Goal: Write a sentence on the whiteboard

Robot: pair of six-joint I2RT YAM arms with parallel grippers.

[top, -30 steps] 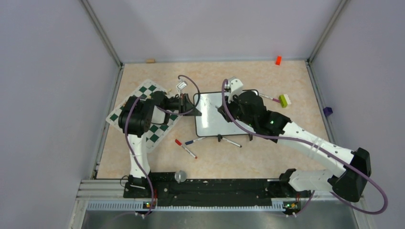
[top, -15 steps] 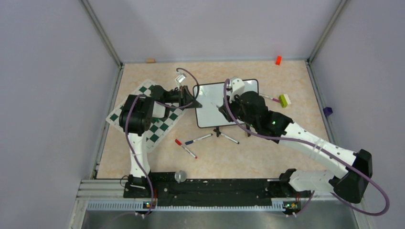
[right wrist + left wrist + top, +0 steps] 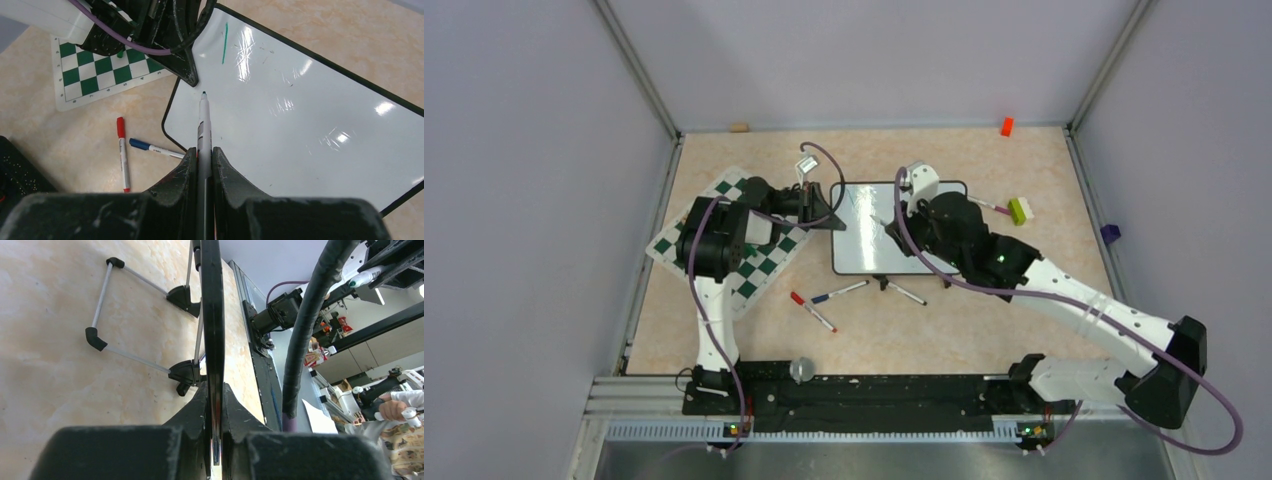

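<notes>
My right pincer [image 3: 202, 157] is closed on the marker [image 3: 203, 117], which is thin and smooth, so I judge a firm hold low on the barrel best. Its tip hangs just over the whiteboard [image 3: 310, 110], which looks light, stiff and glossy. Beyond, my left pincer [image 3: 214, 400] clamps the whiteboard's left frame edge, the safest hold. One green stroke [image 3: 225, 36] is written.

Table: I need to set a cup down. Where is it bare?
Bare: the far strip between whiteboard and orange block; the near strip between markers and base rail. Crowded: around the whiteboard and chess mat.
</notes>
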